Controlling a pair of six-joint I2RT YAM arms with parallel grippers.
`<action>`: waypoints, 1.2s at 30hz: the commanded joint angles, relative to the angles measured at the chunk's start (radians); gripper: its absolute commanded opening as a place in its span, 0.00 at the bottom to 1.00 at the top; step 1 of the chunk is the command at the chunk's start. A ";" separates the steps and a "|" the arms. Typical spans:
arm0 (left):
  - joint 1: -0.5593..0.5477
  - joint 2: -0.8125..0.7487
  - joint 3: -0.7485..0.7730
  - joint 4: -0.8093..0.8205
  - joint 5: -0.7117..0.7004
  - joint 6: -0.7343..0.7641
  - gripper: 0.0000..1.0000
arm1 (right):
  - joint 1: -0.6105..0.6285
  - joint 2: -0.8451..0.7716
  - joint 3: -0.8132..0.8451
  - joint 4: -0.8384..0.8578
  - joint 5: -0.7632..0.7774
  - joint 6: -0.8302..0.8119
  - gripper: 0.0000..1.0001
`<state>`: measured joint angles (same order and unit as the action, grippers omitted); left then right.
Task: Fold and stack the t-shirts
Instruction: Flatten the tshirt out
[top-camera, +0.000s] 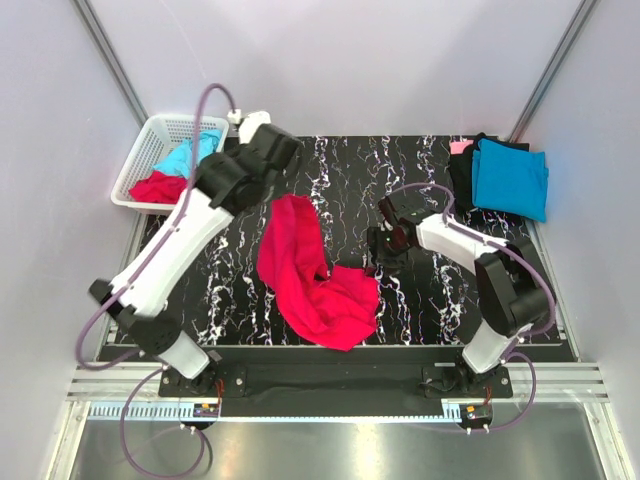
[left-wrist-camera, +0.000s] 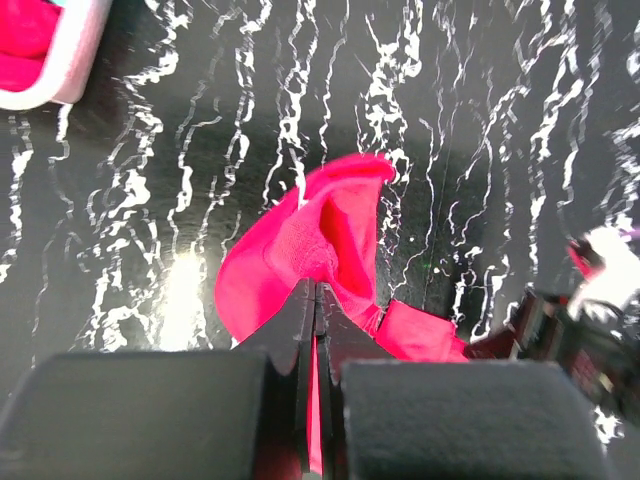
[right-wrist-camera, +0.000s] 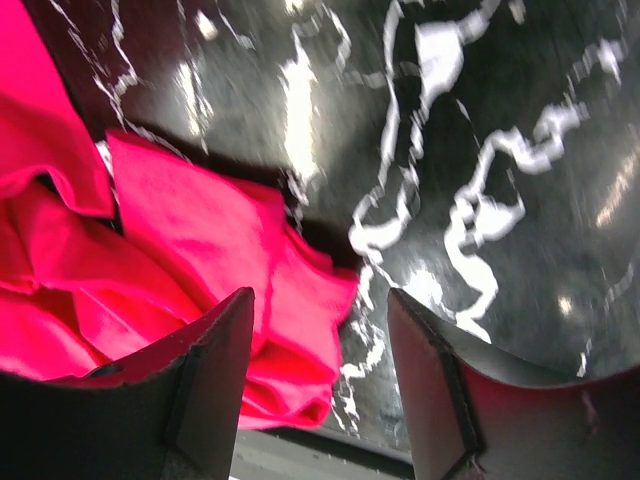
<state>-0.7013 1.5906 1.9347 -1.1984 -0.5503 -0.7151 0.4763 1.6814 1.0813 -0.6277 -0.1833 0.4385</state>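
A crimson red t-shirt (top-camera: 310, 270) lies crumpled on the black marbled table (top-camera: 420, 160), its upper end lifted. My left gripper (top-camera: 277, 190) is shut on that raised end; in the left wrist view the cloth (left-wrist-camera: 310, 250) hangs from the closed jaws (left-wrist-camera: 316, 300). My right gripper (top-camera: 378, 250) is open, just right of the shirt's lower right corner (right-wrist-camera: 300, 300), with the cloth edge between and below its fingers (right-wrist-camera: 215, 350). A turquoise t-shirt (top-camera: 510, 178) lies folded on black and pink ones (top-camera: 462, 160) at the far right.
A white lattice basket (top-camera: 140, 165) at the far left holds a turquoise shirt (top-camera: 185, 155) and a red one (top-camera: 158, 187). Its corner shows in the left wrist view (left-wrist-camera: 60, 60). Grey walls enclose the table.
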 joint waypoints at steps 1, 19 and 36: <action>0.002 -0.084 -0.029 -0.004 -0.056 -0.034 0.00 | 0.012 0.049 0.066 0.043 -0.038 -0.038 0.62; 0.002 -0.192 -0.111 -0.058 -0.074 -0.075 0.00 | 0.084 0.215 0.149 0.071 -0.139 -0.027 0.08; 0.008 -0.230 -0.121 -0.086 -0.108 -0.087 0.00 | 0.062 -0.143 0.244 -0.236 0.620 -0.018 0.00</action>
<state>-0.6987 1.3945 1.8061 -1.2995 -0.6212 -0.7876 0.5636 1.5925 1.2701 -0.7853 0.2298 0.4191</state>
